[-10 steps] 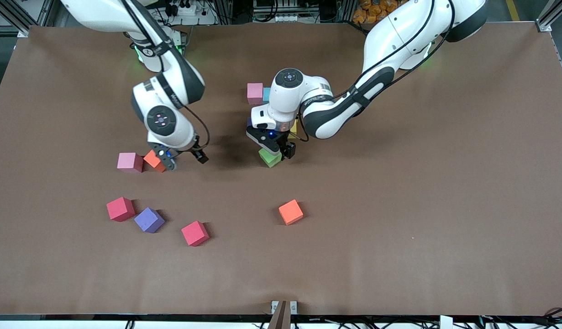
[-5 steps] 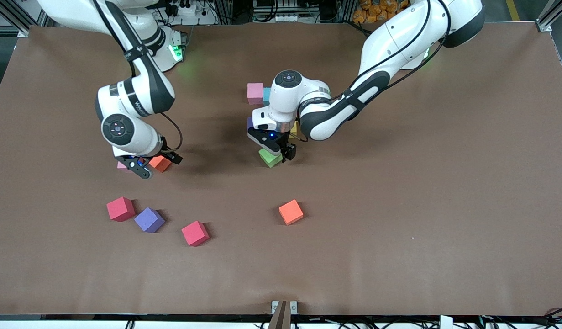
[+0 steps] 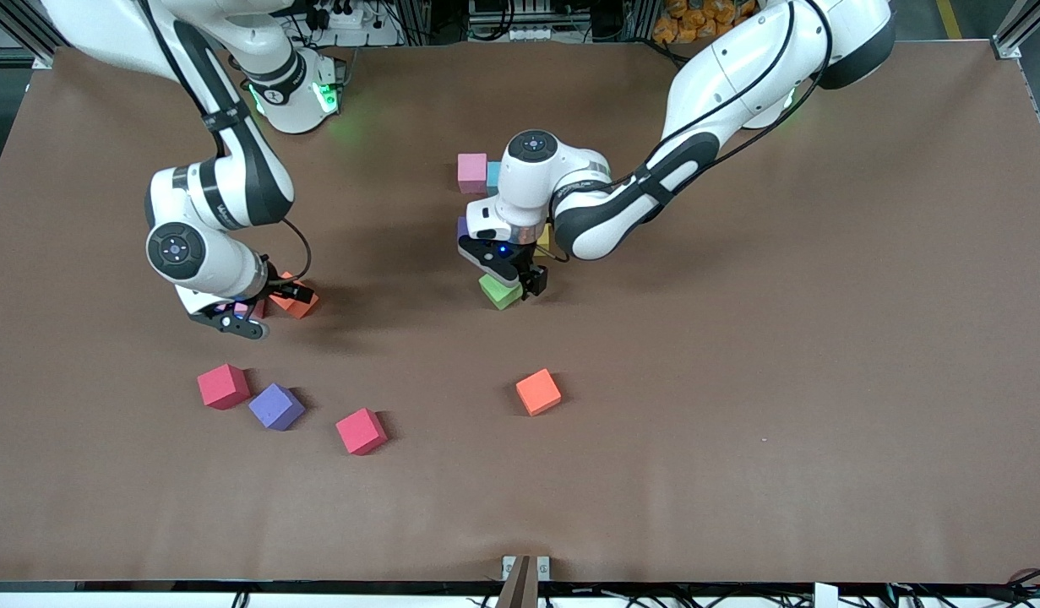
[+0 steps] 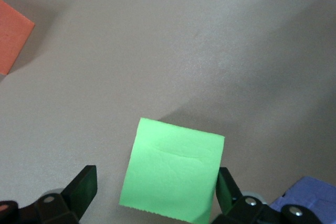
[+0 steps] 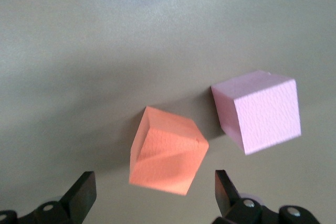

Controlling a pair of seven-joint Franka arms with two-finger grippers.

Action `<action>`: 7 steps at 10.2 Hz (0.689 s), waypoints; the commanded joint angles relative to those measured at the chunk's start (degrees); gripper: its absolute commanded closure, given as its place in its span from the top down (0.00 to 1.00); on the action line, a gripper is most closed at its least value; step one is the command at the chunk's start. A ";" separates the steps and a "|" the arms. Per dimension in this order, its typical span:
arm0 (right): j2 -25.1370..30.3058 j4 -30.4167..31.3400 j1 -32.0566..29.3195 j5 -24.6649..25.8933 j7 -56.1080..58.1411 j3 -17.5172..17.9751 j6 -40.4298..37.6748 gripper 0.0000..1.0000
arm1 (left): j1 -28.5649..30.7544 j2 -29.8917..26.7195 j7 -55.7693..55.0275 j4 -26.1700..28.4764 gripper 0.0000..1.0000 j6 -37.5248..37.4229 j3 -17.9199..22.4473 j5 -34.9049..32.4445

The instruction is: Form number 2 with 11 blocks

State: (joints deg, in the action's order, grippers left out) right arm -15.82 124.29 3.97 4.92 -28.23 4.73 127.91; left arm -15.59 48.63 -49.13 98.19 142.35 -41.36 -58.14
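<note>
The left gripper [image 3: 511, 283] is seen with its jaws apart around the green block [image 3: 499, 292], which sits on the table [image 3: 739, 380] near its middle; in the left wrist view one finger [image 4: 227, 184] appears to touch the block's side, the other stands off, so no grip is shown. Just beside it, toward the robots' edge, part of the 2 is glimpsed under the wrist: pink [image 3: 471, 172], blue [image 3: 492, 175], yellow [image 3: 543, 239] and purple [image 4: 307, 199] blocks.

The right gripper [image 3: 247, 313] hangs open over an orange block [image 5: 167, 152], turned cornerwise, with a pink block [image 5: 258, 110] just beside it, toward the right arm's end.

Nearer the front edge lie a purple block [image 3: 276, 406], another orange block [image 3: 538, 392] and two red cubes [image 3: 224, 386].

The foam is judged light, soft and matte, hence unlikely to slip; flat opposite faces are best pinched, gently, after the jaws are squared to the tilted orange block.
</note>
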 commanded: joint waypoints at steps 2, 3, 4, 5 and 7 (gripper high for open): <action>-2.19 3.49 -0.45 0.88 1.34 -0.51 6.64 1.00 | -0.23 -0.03 -1.75 -0.81 1.00 0.30 0.14 -1.19; -2.20 4.80 -0.45 0.79 1.25 -0.51 7.87 1.00 | -0.23 0.15 -2.28 -0.89 1.00 0.30 0.14 -1.19; -2.11 6.04 -0.45 0.79 1.25 -0.51 8.49 1.00 | -0.31 0.32 -2.63 -0.90 1.00 0.30 0.14 -1.36; -1.85 6.66 -0.63 0.79 1.25 -0.51 8.58 1.00 | -0.49 0.41 -3.07 -0.90 1.00 0.30 0.14 -1.45; -1.06 7.19 -1.68 0.70 1.43 -0.51 8.50 1.00 | -1.19 1.20 -3.34 -2.38 1.00 0.39 0.14 -1.28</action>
State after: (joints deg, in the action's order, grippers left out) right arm -18.45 129.29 3.51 5.13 -27.49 3.67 135.36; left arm -15.92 48.76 -50.66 97.67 142.36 -41.38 -58.14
